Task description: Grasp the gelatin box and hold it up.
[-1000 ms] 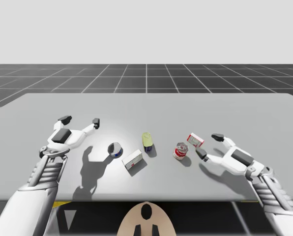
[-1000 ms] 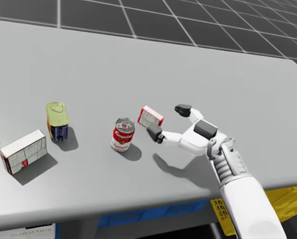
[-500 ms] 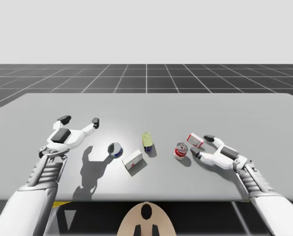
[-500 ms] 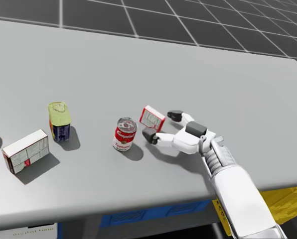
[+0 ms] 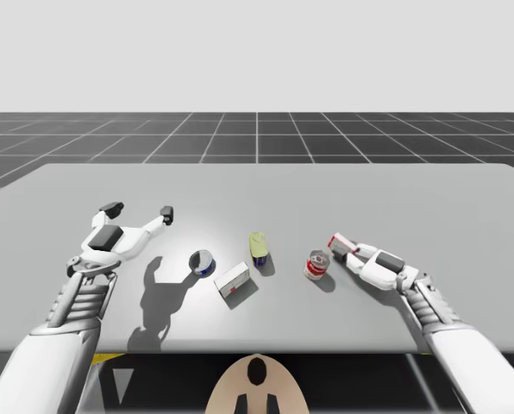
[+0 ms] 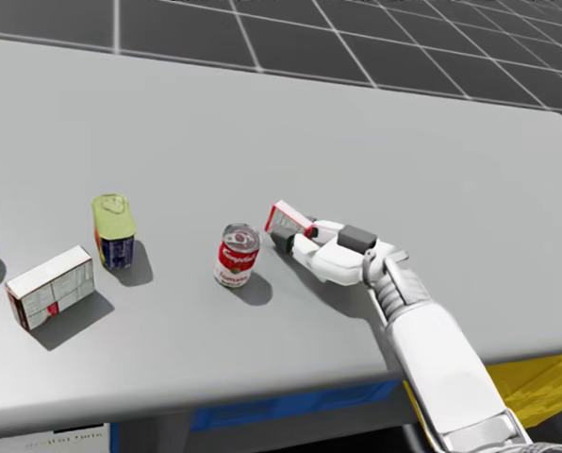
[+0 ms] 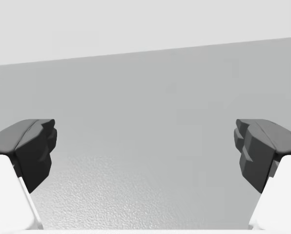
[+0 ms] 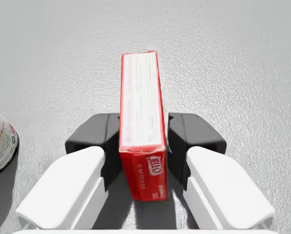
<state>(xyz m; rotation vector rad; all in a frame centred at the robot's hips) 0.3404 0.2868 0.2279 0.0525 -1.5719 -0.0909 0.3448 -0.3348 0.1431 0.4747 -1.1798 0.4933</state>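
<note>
The small red and white gelatin box (image 8: 141,136) stands on edge on the grey table, pinched between both dark pads of my right gripper (image 8: 143,141), which is shut on it. In the head view the gelatin box (image 6: 286,220) sits just right of a red and white can (image 6: 235,255), with my right gripper (image 6: 295,238) around its near end. From above, the gelatin box (image 5: 339,244) is at my right gripper (image 5: 345,249) on the table's right half. My left gripper (image 5: 139,210) hovers open over the left side, and its fingertips (image 7: 35,146) stand wide apart over bare table.
A red and white can (image 5: 316,265) stands close to the left of the held box. Further left are a yellow-lidded blue tin (image 5: 257,248), a white box with red trim (image 5: 232,281) and a blue can (image 5: 202,262). The table's front edge (image 6: 262,387) runs near my arm.
My right gripper has slid forward to the left around the gelatin box and closed from wide open onto it. The left arm has not moved.
</note>
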